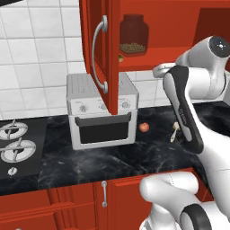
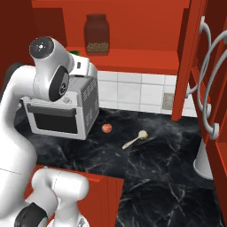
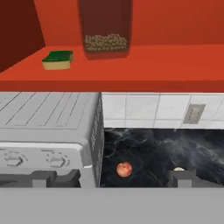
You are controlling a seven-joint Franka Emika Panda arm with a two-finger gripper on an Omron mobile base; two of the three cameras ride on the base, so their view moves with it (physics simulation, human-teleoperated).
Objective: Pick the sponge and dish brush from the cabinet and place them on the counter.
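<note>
The red cabinet [image 1: 101, 54] stands open. On its inner shelf [image 3: 166, 65] lies the green and yellow sponge [image 3: 58, 60], left of a dark jar [image 3: 106, 26] of beans. The sponge's edge peeks out past the door [image 1: 120, 57]. My gripper [image 3: 113, 179] hangs open and empty in front of the shelf and a little below it, above the toaster oven, well short of the sponge. The dish brush [image 2: 135, 139] lies flat on the black counter [image 2: 168, 150], right of a small red fruit [image 2: 106, 128]. Its pale head [image 3: 178, 169] shows by my right fingertip.
A silver toaster oven [image 1: 102, 112] sits on the counter under the cabinet's left door. The stovetop [image 1: 18, 143] is at the far left. The right cabinet door [image 2: 208, 75] swings out over a white object [image 2: 204, 162]. A wall outlet [image 3: 194, 113] is on the tiles.
</note>
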